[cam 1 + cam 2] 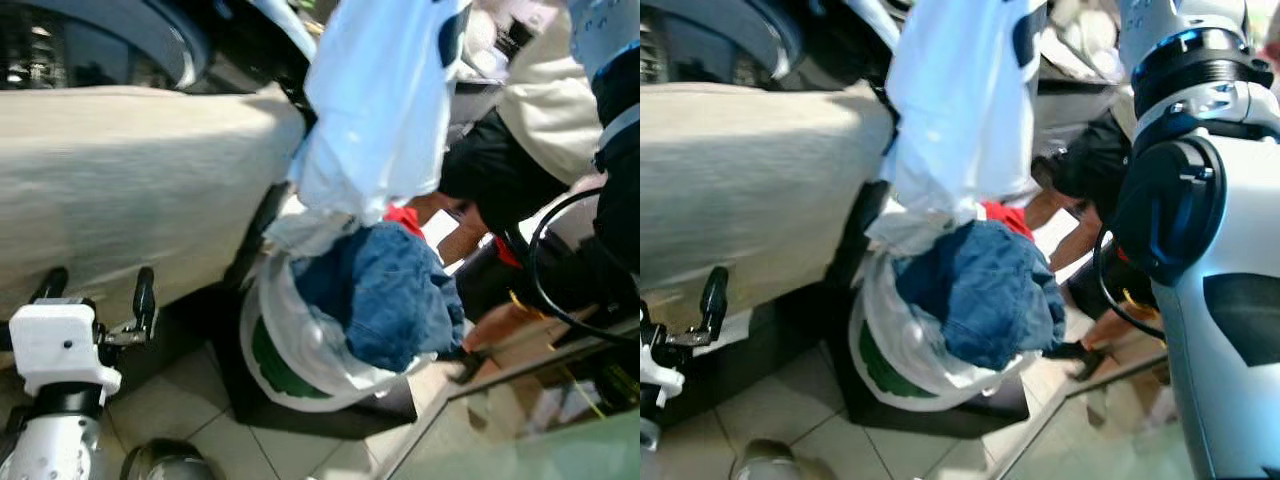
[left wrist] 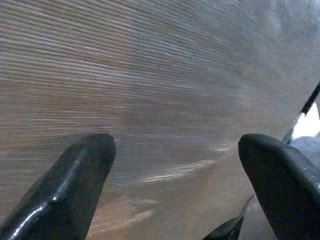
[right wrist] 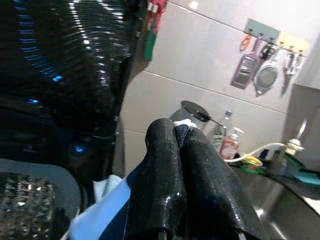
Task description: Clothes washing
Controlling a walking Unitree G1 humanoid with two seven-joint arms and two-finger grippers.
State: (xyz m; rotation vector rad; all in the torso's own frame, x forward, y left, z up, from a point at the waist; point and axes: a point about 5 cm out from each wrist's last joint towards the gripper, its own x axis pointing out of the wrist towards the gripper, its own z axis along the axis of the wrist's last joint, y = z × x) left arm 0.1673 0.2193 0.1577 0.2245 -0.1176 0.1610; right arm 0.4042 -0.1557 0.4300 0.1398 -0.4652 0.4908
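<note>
Shirt (image 1: 375, 100) pinched in right gripper (image 3: 181, 131).

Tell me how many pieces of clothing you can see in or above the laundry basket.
3: a white shirt held up by the right gripper, its tail reaching the basket; a blue denim garment heaped on top; a red piece behind it. More may be buried underneath.

Utensils (image 3: 265, 75) on wall hooks; bottles (image 3: 227, 142) nr sink.

Blue denim (image 1: 385, 290) – coarse cloth; white shirt (image 1: 380, 100) – smooth cloth.
</note>
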